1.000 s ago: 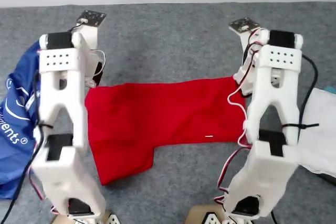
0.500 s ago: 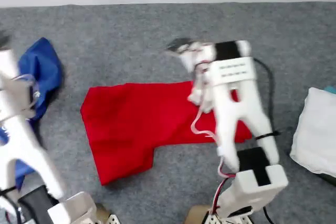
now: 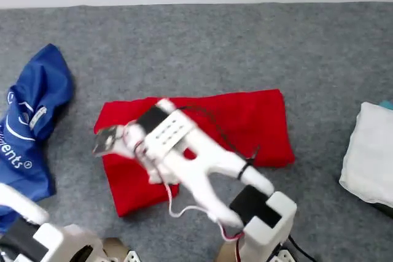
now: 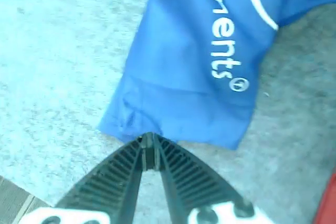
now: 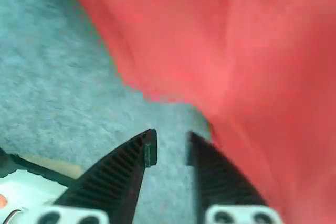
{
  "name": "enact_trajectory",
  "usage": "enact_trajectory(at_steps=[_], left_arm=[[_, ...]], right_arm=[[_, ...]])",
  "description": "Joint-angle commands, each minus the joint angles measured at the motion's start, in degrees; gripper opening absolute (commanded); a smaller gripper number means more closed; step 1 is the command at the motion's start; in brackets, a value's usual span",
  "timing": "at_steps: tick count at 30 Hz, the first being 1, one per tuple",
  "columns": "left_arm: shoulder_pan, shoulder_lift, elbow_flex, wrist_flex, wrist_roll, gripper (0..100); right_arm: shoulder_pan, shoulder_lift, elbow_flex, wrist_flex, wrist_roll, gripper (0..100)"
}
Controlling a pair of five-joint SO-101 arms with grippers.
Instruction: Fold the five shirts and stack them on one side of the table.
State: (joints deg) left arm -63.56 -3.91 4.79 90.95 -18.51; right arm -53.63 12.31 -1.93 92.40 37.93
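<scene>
The right fingers [image 5: 131, 166] are seen parted narrowly, nothing held, tips over the grey surface [image 5: 47, 77] just beside the red shirt [image 5: 236, 51] spread mid-surface. The left fingers [image 4: 121, 171] are pressed together, empty, beside the blue shirt [image 4: 194, 66] at the left edge.

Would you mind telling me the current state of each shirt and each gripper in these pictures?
red shirt, lying flat on the table, apparently only partly folded.
blue shirt, crumpled, unfolded.
white shirt, apparently folded, at the table's right side.
left gripper, shut, holding nothing, by the blue shirt's edge.
right gripper, open, empty, at the red shirt's edge.
</scene>
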Motion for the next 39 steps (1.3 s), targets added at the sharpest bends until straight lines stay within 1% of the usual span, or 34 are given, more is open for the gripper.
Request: enact_trajectory(at_steps=[1,4,6,10,14,24,26,31,33,39], left_arm=[[-2.11,-0.26,-0.22,-2.37,-1.41,1],[-2.55,-0.26,-0.22,-3.08,-1.49,1],[-2.55,-0.26,-0.22,-2.99,-1.49,1],[-2.55,-0.26,-0.22,-2.73,-1.49,1],[-2.55,-0.26,-0.22,-2.73,-1.49,1],[-2.55,-0.26,-0.22,-2.73,-1.49,1],[-2.55,-0.26,-0.22,-2.73,-1.49,1],[-2.55,-0.26,-0.22,-2.9,-1.49,1],[-2.55,-0.26,-0.22,-2.9,-1.49,1],[-2.2,-0.26,-0.22,-2.99,-1.41,1]], right_arm=[[-6.46,-0.4,-0.35,-0.66,0.88,20.2],[-10.51,-0.22,-0.26,-0.84,1.05,20.5],[-11.74,0.22,0.44,-3.12,1.05,21.3],[-11.65,3.12,1.67,-8.4,1.14,25.9],[-11.74,7.16,1.41,-9.63,3.6,26.0],[-11.21,14.37,1.23,-14.99,4.22,25.4],[-10.86,14.99,-0.09,-14.37,4.22,21.5],[-9.45,15.08,-0.79,-14.73,4.4,5.9],[-9.45,15.16,-0.79,-14.64,5.71,1.3],[-8.4,14.81,-0.88,-15.16,6.68,1.1]])
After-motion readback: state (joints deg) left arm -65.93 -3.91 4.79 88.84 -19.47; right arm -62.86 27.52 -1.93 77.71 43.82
